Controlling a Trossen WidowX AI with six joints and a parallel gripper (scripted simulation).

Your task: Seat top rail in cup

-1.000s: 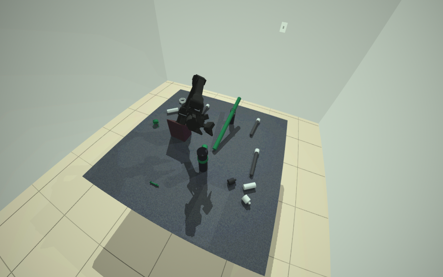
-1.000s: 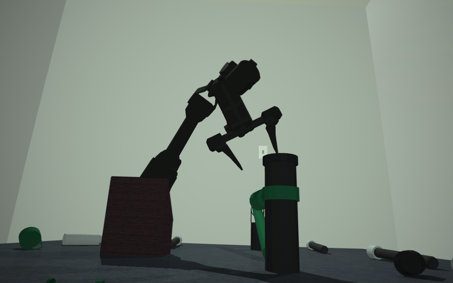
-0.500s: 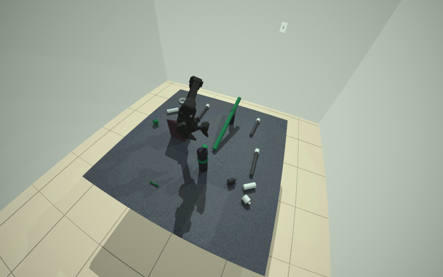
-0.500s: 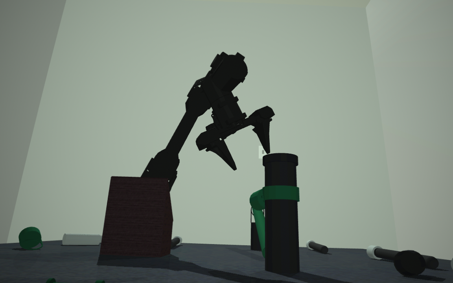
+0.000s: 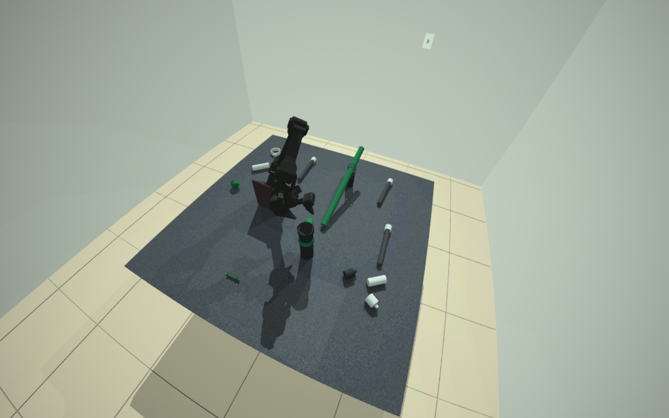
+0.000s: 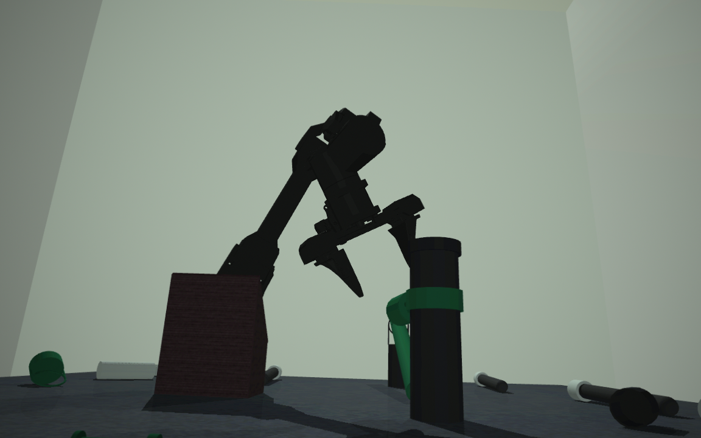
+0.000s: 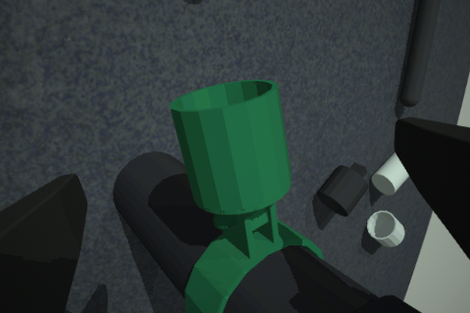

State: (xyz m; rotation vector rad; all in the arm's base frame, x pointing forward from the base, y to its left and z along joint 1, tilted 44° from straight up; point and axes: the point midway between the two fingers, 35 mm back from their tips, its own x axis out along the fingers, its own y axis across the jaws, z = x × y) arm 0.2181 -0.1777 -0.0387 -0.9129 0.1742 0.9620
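The green rail (image 5: 338, 194) (image 6: 403, 359) runs through the black loop cap (image 5: 351, 166) and slopes down; its near end is low, by the mat, outside the cup. The green rail-end cup (image 5: 309, 221) (image 6: 397, 309) (image 7: 235, 152) hangs on the brace band (image 6: 434, 299) (image 7: 211, 274), high on the big black post (image 5: 306, 252) (image 6: 435, 359), its mouth away from the post. My gripper (image 5: 303, 215) (image 6: 386, 281) (image 7: 241, 161) is open and empty above the cup. One finger is close beside the post top; contact is unclear. The rail is out of the wrist view.
The arm stands on a dark red block (image 5: 261, 194) (image 6: 209, 332). A black cap (image 5: 349, 273) (image 7: 343, 191), a white tube (image 5: 376, 281) and a white cap (image 5: 371, 301) (image 7: 387, 229) lie right of the post. A green bolt (image 5: 232, 277) lies front left.
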